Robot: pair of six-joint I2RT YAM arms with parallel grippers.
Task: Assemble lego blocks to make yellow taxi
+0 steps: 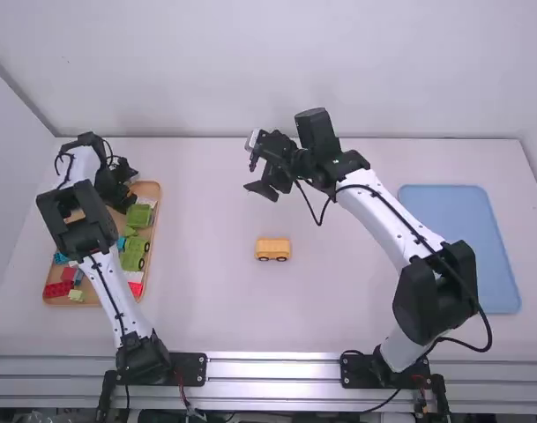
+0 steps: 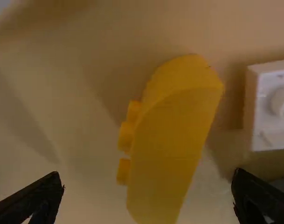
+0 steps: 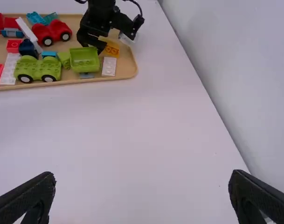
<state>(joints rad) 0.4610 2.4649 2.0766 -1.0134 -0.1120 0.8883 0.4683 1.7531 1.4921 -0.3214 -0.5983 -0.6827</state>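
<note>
Lying on its side near the far end of the tray (image 3: 130,69), a curved yellow block (image 2: 172,144) sat framed by the wide-spread left gripper (image 2: 147,175). The adjacent white block (image 2: 272,109) could have snagged a finger, skewing the grasp. Mid-table stood the yellow wheeled base (image 1: 272,248); beyond, the right gripper (image 3: 142,176) hung wide and empty.
</note>
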